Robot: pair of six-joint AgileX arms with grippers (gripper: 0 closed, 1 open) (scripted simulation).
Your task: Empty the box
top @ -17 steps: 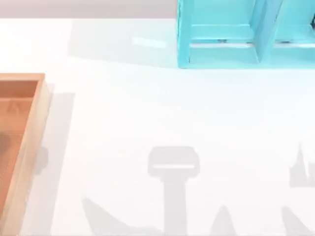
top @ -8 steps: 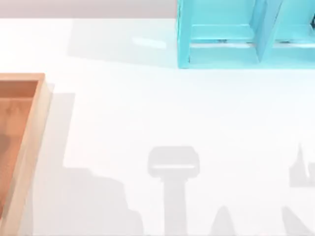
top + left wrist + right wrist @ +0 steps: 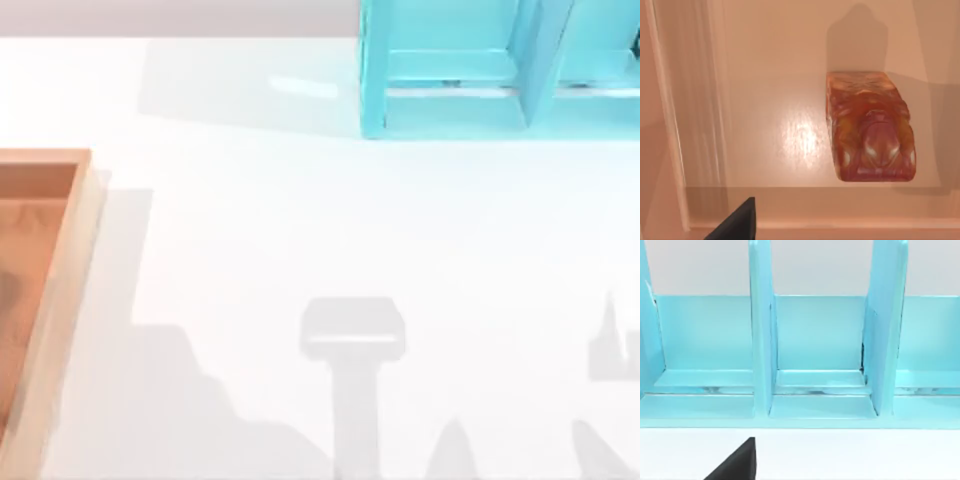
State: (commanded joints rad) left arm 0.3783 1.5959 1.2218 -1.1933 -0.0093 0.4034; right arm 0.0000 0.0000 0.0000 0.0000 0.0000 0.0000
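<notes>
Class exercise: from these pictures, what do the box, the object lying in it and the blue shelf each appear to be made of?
Box: looks like wood, light tan rim with faint grain, glossy floor showing a bright highlight.
Object: reddish-orange, glossy, mottled block; perhaps plastic or a wrapped package, hard to tell.
Shelf: smooth turquoise panels, looks like painted wood or board; no grain shows.

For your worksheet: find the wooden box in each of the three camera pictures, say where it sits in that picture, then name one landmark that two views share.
Top view: the box lies at the table's left side, cut off by the picture's edge.
Left wrist view: its floor spreads across the picture, with a reddish-orange block lying on it.
Right wrist view: not in it; the turquoise shelf stands there.
Shared landmark: the box's light rim wall.
</notes>
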